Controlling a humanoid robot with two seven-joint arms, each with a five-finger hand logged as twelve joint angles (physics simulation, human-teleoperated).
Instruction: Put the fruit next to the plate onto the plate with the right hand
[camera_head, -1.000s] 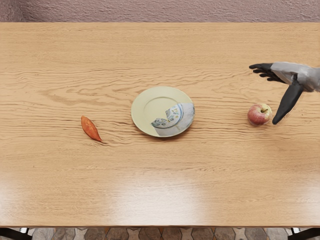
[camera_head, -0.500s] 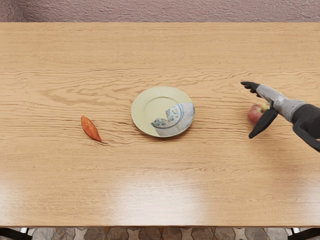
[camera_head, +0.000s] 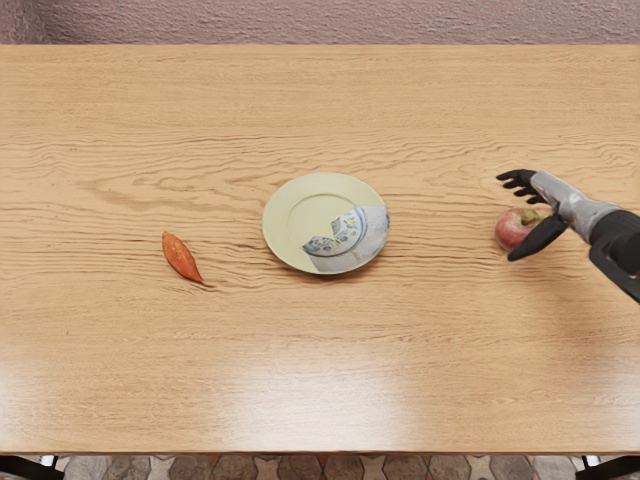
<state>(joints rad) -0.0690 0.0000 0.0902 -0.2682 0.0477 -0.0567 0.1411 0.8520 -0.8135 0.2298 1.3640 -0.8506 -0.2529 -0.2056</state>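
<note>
Head view, my only feed. The table fills nearly the whole frame: pale wood with long wavy grain running left to right and a soft glare along the lower part. Above its far edge is a strip of rough, mauve wall. Under the near edge, slivers of stone-tiled floor show.

I count one plate, just right of the frame's centre. It is round and shallow, with a smooth pale yellow-green glaze and a blue-and-white patterned patch on its lower right. Nothing lies on it.

One apple sits on the wood at the right of the frame, well apart from the plate. It is round with glossy red skin that fades to yellow-green near the top.

One orange piece lies at the left of the frame. It is slim, spindle-shaped, tapered at both ends and tilted, with a matte surface.

One right hand comes in from the right edge, made of grey metal links with dark fingers. It is spread wide, with the fingers above the apple and the thumb slanting past the apple's lower right, so the fruit sits between them. I cannot tell whether any digit touches it.
</note>
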